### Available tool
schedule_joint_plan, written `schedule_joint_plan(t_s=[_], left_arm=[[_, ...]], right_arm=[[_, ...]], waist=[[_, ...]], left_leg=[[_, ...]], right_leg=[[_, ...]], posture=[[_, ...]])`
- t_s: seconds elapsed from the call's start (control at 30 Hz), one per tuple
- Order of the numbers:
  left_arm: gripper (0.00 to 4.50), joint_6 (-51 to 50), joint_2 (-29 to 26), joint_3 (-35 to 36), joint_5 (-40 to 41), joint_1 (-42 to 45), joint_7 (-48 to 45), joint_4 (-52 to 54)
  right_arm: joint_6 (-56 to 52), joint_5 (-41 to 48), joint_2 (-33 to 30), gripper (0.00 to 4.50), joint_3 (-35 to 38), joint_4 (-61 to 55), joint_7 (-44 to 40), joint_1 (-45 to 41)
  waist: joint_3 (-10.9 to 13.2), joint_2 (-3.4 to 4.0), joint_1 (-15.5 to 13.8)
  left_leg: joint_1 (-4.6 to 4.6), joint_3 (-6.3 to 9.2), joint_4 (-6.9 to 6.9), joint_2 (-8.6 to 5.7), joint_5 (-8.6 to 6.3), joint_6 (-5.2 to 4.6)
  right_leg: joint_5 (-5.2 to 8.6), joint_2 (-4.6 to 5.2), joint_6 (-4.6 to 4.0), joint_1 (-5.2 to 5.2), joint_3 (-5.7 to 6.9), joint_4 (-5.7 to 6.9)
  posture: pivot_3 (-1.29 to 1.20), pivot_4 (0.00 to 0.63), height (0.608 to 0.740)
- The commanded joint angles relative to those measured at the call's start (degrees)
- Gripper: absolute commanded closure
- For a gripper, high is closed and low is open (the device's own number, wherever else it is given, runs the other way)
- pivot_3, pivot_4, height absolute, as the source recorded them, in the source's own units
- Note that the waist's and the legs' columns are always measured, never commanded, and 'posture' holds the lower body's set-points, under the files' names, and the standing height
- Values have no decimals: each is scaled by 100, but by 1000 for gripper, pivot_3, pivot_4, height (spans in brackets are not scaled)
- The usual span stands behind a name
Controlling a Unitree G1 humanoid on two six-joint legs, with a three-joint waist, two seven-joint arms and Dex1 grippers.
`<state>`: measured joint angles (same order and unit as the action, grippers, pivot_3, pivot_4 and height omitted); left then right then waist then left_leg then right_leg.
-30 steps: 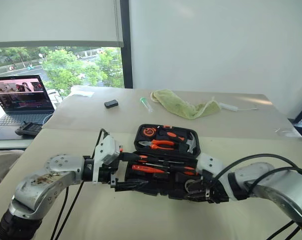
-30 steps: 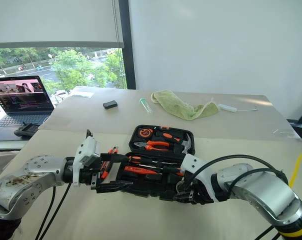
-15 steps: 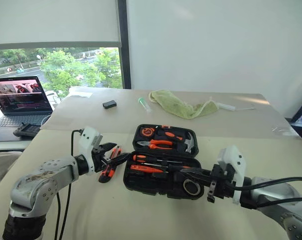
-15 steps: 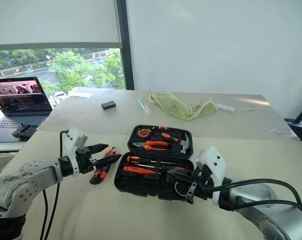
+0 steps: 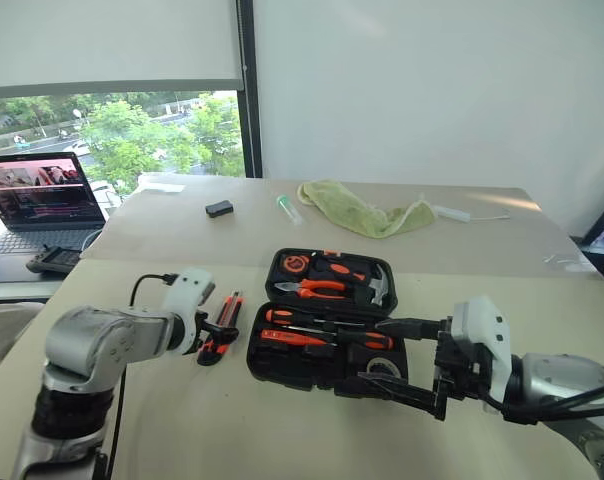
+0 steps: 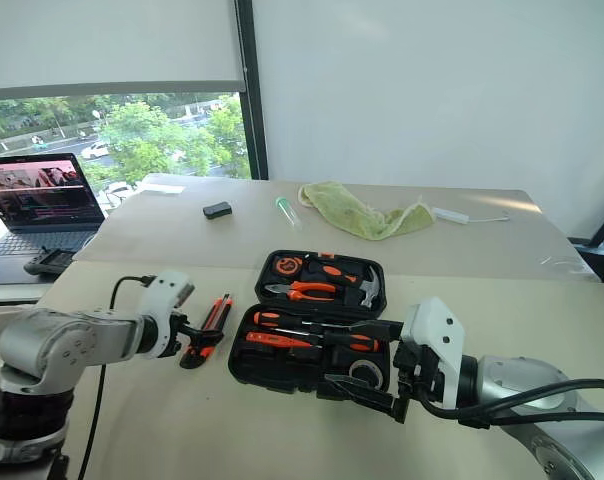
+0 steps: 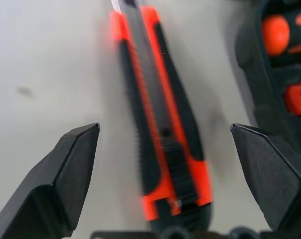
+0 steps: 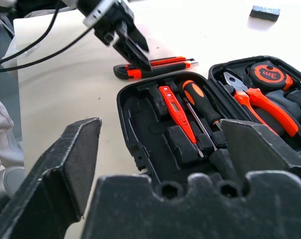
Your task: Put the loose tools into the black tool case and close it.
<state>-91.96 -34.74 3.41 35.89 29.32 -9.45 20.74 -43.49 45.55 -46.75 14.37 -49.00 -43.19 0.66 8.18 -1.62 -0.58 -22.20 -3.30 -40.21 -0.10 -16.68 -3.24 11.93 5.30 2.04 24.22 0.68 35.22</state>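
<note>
The black tool case [image 5: 282,362] lies open on the table. Its near half holds an orange-and-black screwdriver [image 5: 327,322] and the slim orange tester [image 5: 292,337]. The small black tape roll [image 5: 384,367] lies in its near right corner. My right gripper [image 5: 387,355] hangs open just over that corner, with the roll below its spread fingers and nothing between them. The orange-and-black utility knife [image 7: 160,134] lies on the table left of the case. My left gripper [image 7: 164,128] points down at it, open, one finger on each side of the handle without touching it.
The case's far half holds orange pliers [image 5: 322,290], a hammer [image 5: 382,288] and a tape measure [image 5: 298,263]. Farther back lie a small black block [image 5: 221,208], a clear tube [image 5: 292,208] and a green cloth [image 5: 367,215]. A laptop [image 5: 42,200] stands at far left.
My right gripper has opened, left the tape roll in the case and drawn back a little. My left gripper has swung left and down from the case's edge to over the knife.
</note>
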Motion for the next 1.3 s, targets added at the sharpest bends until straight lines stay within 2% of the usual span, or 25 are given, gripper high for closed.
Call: schedule_joint_plan(t_s=[0.03, 0.07, 0.13, 0.17, 0.2, 0.3, 0.37, 0.43, 0.53, 0.63, 0.7, 0.8, 0.9, 1.07, 1.3], left_arm=[[0, 73, 228, -165, -566, 31, 350, -314], [0, 233, 268, -290, -693, 1, 390, -375], [504, 436, 327, -428, -838, -48, 383, -418], [620, 486, 319, -462, -877, -60, 348, -412], [1100, 533, 321, -457, -908, -71, 307, -397], [2122, 951, 193, -374, -860, -134, -33, -278], [2806, 1586, 75, -102, -757, -171, -465, -217], [2806, 2315, -55, 146, -524, -200, -1195, -203], [2806, 3077, -784, 75, 147, -104, -3331, -117], [2806, 4154, -1555, -687, -78, 61, -5058, -26], [2806, 4876, -1751, -1228, -468, 186, -5717, -135], [2806, 5833, -1607, -1935, -1162, 416, -6144, -462], [2806, 6801, -1337, -2599, -2007, 639, -6342, -957], [2806, 7795, -831, -3122, -2855, 1032, -6463, -1781], [2806, 8960, -329, -3397, -3480, 1329, -6781, -2565]], right_arm=[[325, -50, -73, 55, 208, -161, -61, 84], [362, -65, -92, 55, 220, -189, -78, 136], [474, -112, -82, 0, 263, -230, -55, 229], [509, -119, -83, 0, 268, -236, -41, 255], [543, -127, -88, 0, 272, -242, -29, 282], [811, -376, 2, 0, 324, -340, 79, 446], [1025, -622, 52, 0, 309, -422, 122, 636], [1152, -714, 102, 0, 311, -477, 130, 802], [1208, -650, 247, 0, 357, -509, 232, 948], [1385, -868, 286, 0, 456, -581, 223, 1207], [1422, -878, 295, 0, 541, -611, 228, 1355], [1511, -872, 305, 0, 794, -734, 160, 1701], [1578, -806, 380, 0, 1162, -916, 25, 2276], [1837, -670, 555, 0, 1754, -1098, -200, 3286], [2156, -477, 436, 0, 1898, -1100, -30, 3666]], waist=[[-1, 1, -14], [-2, 3, -16], [-2, 4, -21], [-3, 4, -23], [-3, 5, -24], [-3, 5, -23], [-3, 4, -22], [-1, 2, -24], [3, -5, -21], [3, -3, -26], [0, 2, -46], [-1, 4, -75], [1, 0, -104], [1, 0, -164], [-1, 3, -141]], left_leg=[[4, 0, 2, -1, -1, -1], [9, 0, 4, -2, -2, -3], [23, -1, 8, -2, -3, -5], [25, 0, 9, 0, -1, -4], [27, 0, 9, 1, 3, -2], [28, 0, 10, 4, 14, -1], [24, 0, 11, 5, 16, 1], [10, 0, 11, 4, 17, 4], [-7, 4, 11, 5, 23, 13], [-9, -2, 22, 4, 39, 43], [-2, -5, 31, 2, 35, 35], [-2, -13, 26, -2, 7, -14], [-8, -13, 14, -1, 5, -19], [-9, -14, 3, -1, 2, -28], [-9, -19, -28, 0, -9, -46]], right_leg=[[1, 2, -1, -3, -1, 1], [1, 3, -2, -7, -2, 1], [-2, 7, -6, -19, -5, 4], [-6, 7, -12, -18, -5, 5], [-8, 7, -16, -18, -6, 7], [-11, 9, -21, -13, -8, 13], [-10, 10, -23, -8, -8, 17], [-10, 12, -24, 8, -6, 21], [-9, 15, -27, 20, 5, 18], [-2, 14, -38, 25, 5, 7], [4, 12, -48, 11, 10, -10], [5, 11, -49, 3, 3, -17], [-5, 2, -30, 2, 3, -17], [-10, -6, -14, -1, 1, -16], [-15, -2, 0, -11, -11, -16]], posture=[[0, 150, 740], [0, 150, 740], [0, 150, 740], [0, 150, 740], [0, 150, 740], [0, 150, 740], [0, 150, 740], [0, 150, 740], [0, 150, 740], [0, 150, 740], [0, 150, 740], [0, 150, 740], [0, 150, 740], [0, 150, 740], [0, 150, 740]])
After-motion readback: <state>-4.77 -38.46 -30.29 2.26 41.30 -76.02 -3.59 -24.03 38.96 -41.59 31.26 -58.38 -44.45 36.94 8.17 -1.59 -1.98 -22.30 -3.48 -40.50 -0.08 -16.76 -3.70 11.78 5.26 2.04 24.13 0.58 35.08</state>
